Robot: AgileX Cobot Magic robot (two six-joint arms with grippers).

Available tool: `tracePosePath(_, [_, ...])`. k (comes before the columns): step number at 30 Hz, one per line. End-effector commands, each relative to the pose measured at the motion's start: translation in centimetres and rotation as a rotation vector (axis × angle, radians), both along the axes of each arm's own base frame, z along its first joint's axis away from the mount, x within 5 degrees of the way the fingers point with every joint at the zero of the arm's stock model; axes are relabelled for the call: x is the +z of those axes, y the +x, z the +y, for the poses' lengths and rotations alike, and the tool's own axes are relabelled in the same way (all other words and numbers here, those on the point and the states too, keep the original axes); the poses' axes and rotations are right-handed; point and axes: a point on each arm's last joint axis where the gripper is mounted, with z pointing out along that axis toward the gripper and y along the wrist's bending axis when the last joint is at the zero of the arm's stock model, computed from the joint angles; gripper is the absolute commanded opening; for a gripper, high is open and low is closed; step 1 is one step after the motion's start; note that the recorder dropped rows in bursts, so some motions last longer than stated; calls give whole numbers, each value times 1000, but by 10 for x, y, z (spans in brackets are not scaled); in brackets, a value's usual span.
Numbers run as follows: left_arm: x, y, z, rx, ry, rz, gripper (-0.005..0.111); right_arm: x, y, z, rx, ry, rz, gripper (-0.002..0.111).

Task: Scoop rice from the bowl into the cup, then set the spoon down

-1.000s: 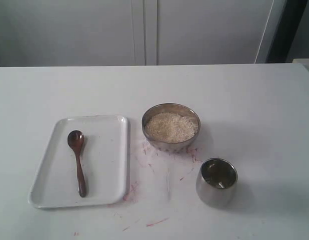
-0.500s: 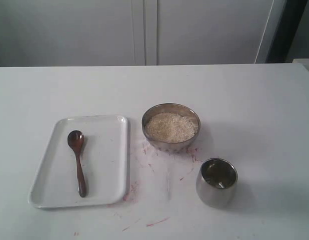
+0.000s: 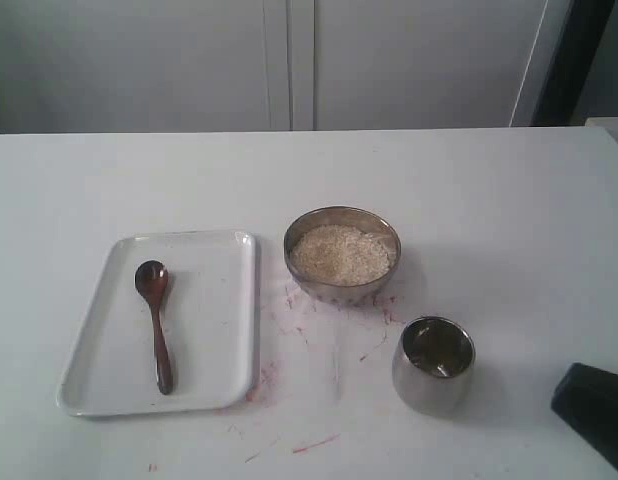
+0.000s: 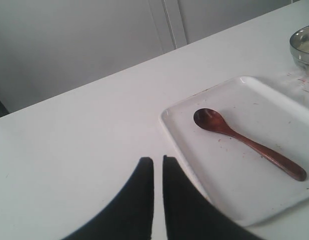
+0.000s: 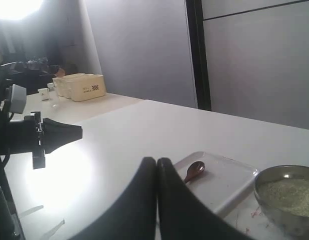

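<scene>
The dark wooden spoon [image 3: 155,325] lies untouched on a white tray [image 3: 219,330], its oval bowl pointing to the far side. To the tray's right stands the steel bowl [image 3: 341,290], filled with rice [image 3: 342,254]. The shiny cup [image 3: 433,365] stands nearer and further right. My left gripper [image 4: 158,160] hovers open and holds nothing, just off the tray's corner, with the spoon [image 4: 247,142] ahead of it. My right gripper [image 5: 157,161] is shut and holds nothing; it faces the spoon [image 5: 193,171] and the bowl [image 5: 274,210]. A dark part of my right arm [image 3: 594,410] shows right of the cup.
Red smears [image 3: 309,330] mark the white table between tray, bowl and cup. White cabinet doors stand behind the table. In the right wrist view, cream boxes [image 5: 80,86] sit on a far table and a black device [image 5: 39,137] juts in from the side.
A dark part of my right arm has come into the exterior view at the lower right, beside the cup. Spoon, bowl and cup have not moved.
</scene>
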Motion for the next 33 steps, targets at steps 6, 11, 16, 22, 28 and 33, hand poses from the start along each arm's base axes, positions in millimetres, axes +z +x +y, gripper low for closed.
tracePosePath(6, [1,0,0,-3,-9,-5,14,-31,4,3,-10,27,-12,0])
tracePosePath(11, [1,0,0,-3,-9,-5,14,-34,4,3,-8,-11,0,0])
tracePosePath(16, [1,0,0,-3,-9,-5,14,-36,4,3,-10,-46,-16,0])
tracePosePath(22, [1,0,0,-3,-9,-5,14,-46,4,4,-2,-136,63,0])
tracePosePath(28, [1,0,0,-3,-9,-5,14,-52,3,4,1,-101,181,0])
tracePosePath(33, [1,0,0,-3,-9,-5,14,-54,3,4,2,-118,200,0])
